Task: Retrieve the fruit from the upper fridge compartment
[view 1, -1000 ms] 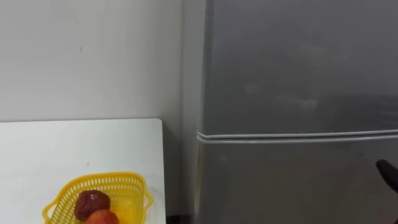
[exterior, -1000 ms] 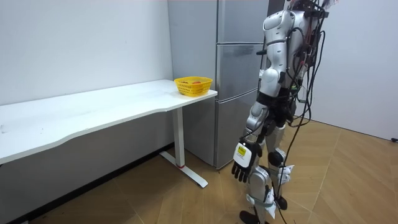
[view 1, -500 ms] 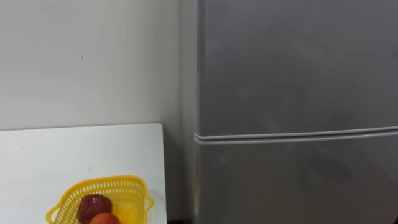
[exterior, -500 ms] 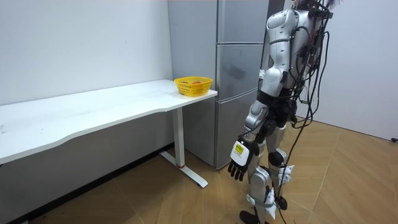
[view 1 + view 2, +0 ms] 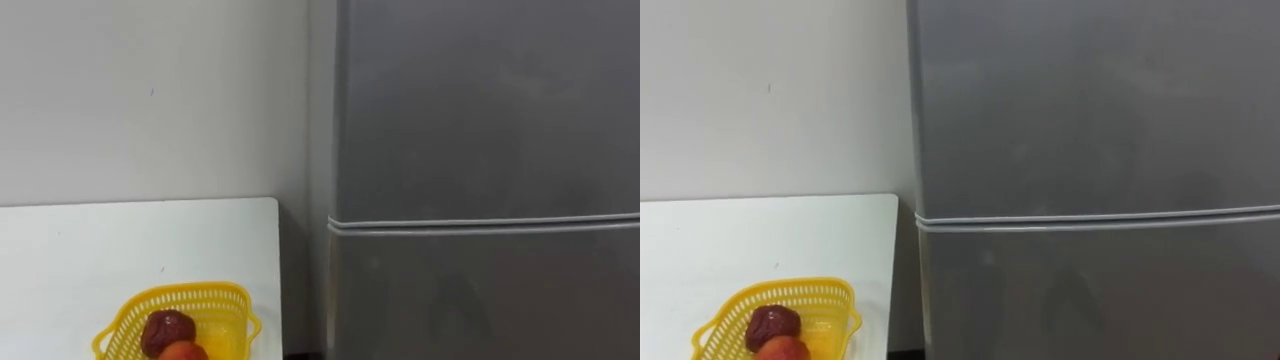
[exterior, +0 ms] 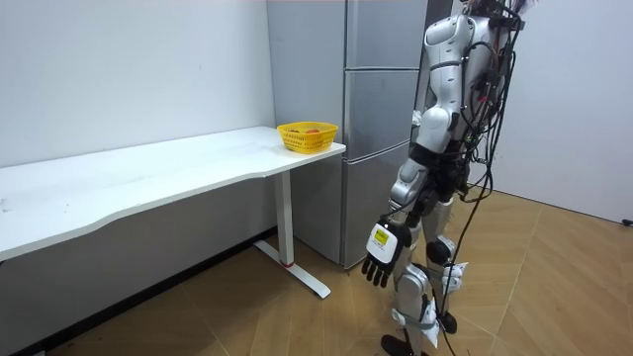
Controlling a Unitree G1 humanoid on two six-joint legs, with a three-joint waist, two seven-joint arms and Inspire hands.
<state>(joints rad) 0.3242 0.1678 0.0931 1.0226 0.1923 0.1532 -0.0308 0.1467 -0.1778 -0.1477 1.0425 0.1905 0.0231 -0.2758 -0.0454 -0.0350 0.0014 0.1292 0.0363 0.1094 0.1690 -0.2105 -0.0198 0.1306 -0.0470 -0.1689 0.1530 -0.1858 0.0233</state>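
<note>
1. Left hand (image 6: pixel 381 259) hangs low at the robot's side, out in front of the fridge (image 6: pixel 376 129). Its fingers are loose, slightly spread and holding nothing. It has swung only a touch toward the fridge in the last second.
2. The robot stands upright facing the fridge front, much as half a second ago.
3. The head view has slid: the door seam (image 5: pixel 480 224) and the yellow basket (image 5: pixel 190 292) both sit further right than before, so the camera turned and the things did not move.
4. The upper door (image 5: pixel 480 100) lies shut above that seam, and whatever is to be fetched stays hidden behind it.
5. The basket, with fruit in it, rests on the bench (image 5: pixel 90 260) just left of the fridge.
6. Judging from this, the retrieval has barely begun. A hand must first rise to the upper door's edge, and no handle shows to aim for.
</note>
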